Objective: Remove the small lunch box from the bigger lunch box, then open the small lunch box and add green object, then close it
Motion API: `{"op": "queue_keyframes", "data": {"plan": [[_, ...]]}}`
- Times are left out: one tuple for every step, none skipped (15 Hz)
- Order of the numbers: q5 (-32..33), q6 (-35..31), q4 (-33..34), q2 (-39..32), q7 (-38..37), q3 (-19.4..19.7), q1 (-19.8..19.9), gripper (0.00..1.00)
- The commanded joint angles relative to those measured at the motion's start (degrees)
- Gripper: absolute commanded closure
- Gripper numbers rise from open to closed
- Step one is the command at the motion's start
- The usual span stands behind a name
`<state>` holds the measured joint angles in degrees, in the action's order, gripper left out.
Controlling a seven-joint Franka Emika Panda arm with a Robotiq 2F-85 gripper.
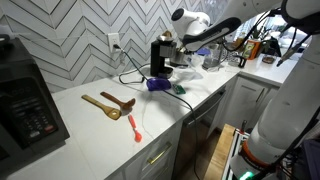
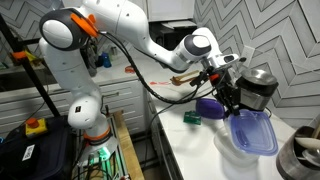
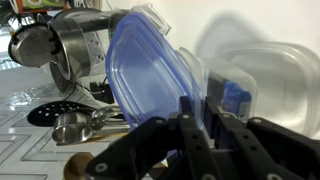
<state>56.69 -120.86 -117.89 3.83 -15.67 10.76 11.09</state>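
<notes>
Nearest me in an exterior view, the lid of a food container (image 2: 252,133) hangs in the air over the near right part of the tabletop (image 2: 190,150), clear of the surface. It is a translucent blue shell, a rounded rectangle with a raised rim. It is tipped up on edge, its long axis slanting down and to the right from the grip, with the broad face turned toward that camera. In the wrist view the lid shows its broad face, rising away from the fingers (image 3: 186,110) and leaning left. My claw (image 2: 233,105) is clamped on its upper rim, a finger on each face. Just beyond, to the left, the tiny bright green object (image 2: 192,118) lies on the tabletop. Close beside it sits a small rounded dish, low, purple-blue and resting flat. Farthest back on the right stands a coffee maker (image 2: 262,85).
</notes>
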Motion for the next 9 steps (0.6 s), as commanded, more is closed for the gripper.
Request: {"op": "queue_keyframes", "data": {"plan": [[3.02,3.78,-4.97,4.71,-0.04,-0.09,0.33,0.96],[3.67,5.17,-5.96,5.47,0.16,-0.09,0.45,0.96],[4.45,6.55,-7.08,6.13,0.27,-0.04,0.59,0.96],[5.04,8.04,-8.17,6.57,0.41,0.02,0.71,0.96],[5.65,9.15,-9.18,6.76,0.23,0.18,0.89,0.96],[6.62,10.43,-10.2,7.07,0.39,0.38,1.14,0.96],[7.93,11.42,-11.21,7.25,0.25,0.56,1.4,0.96],[8.22,11.81,-12.12,7.02,0.56,0.98,1.62,0.96],[8.88,12.46,-12.86,6.62,0.72,1.23,1.79,0.96]]}}
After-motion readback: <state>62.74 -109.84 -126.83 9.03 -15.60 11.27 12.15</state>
